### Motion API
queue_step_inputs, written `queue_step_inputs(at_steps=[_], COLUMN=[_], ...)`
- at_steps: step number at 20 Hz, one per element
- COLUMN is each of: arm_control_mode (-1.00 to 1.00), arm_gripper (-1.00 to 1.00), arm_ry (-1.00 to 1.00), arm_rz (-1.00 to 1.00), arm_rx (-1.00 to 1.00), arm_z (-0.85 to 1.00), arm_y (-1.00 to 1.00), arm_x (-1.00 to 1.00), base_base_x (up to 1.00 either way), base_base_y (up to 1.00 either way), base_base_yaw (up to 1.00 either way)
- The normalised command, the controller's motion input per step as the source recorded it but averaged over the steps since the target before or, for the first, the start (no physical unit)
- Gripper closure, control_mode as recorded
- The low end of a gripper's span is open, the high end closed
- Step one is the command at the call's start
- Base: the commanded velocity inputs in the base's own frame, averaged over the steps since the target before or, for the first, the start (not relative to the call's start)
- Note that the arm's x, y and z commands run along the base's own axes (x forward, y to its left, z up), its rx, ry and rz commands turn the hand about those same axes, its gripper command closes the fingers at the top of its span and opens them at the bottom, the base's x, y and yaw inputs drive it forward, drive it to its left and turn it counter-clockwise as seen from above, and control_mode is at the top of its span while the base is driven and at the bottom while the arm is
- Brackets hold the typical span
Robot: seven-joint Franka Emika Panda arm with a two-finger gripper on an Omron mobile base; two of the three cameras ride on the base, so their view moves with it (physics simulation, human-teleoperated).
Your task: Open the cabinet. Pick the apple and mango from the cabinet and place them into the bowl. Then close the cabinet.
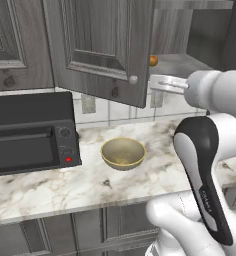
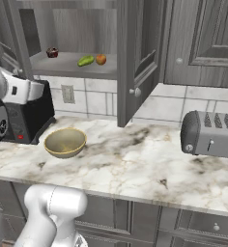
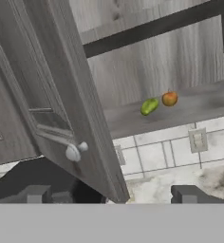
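The cabinet (image 2: pixel 135 53) stood with both doors swung out, so the opening looked done, while the picking, the placing and the closing were all left. The apple (image 3: pixel 169 98) and the mango (image 3: pixel 149 106) lay just beside each other on the lower shelf, the mango on the left side, and neither had been lifted. The bowl (image 1: pixel 123 153) sat empty on the marble counter (image 2: pixel 149 159), below the shelf and a little forward of it. The gripper (image 3: pixel 116 194) hung at about shelf height in front of the opening; its two fingertips stood well apart with nothing between them, so the claw was spread and held nothing. In the hand view the left door (image 3: pixel 61 95) with its pale knob (image 3: pixel 74 152) slanted across the near side, and I judged it the main thing to steer round on the way to the fruit. A small dark red item (image 2: pixel 52 52) sat farther along the same shelf, well apart from the fruit. A black microwave (image 1: pixel 30 135) stood on the counter beside the bowl, and a grey toaster (image 2: pixel 210 134) well off to the right, clear of the path.
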Motion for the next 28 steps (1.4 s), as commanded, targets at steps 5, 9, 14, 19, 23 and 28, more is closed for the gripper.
queue_step_inputs(at_steps=[5, 9, 14, 19, 23, 28], arm_control_mode=[-1.00, -1.00, -1.00, -1.00, -1.00, -1.00], arm_gripper=[-1.00, -1.00, -1.00, -1.00, -1.00, -1.00], arm_ry=[0.04, 0.17, 0.17, 0.10, 0.07, 0.05], arm_rz=[0.14, 0.18, 0.15, 0.14, 0.12, 0.12], arm_rx=[0.20, 0.20, 0.18, 0.12, 0.08, 0.08], arm_z=[0.00, 0.00, 0.00, -0.06, -0.12, -0.18], arm_y=[-0.20, -0.11, -0.08, -0.01, 0.00, 0.00], arm_x=[0.17, 0.43, 0.36, 0.43, 0.43, 0.50], base_base_x=[0.00, 0.00, 0.00, 0.00, 0.00, 0.00], base_base_y=[0.00, 0.00, 0.00, 0.00, 0.00, 0.00], base_base_yaw=[0.00, 0.00, 0.00, 0.00, 0.00, 0.00])
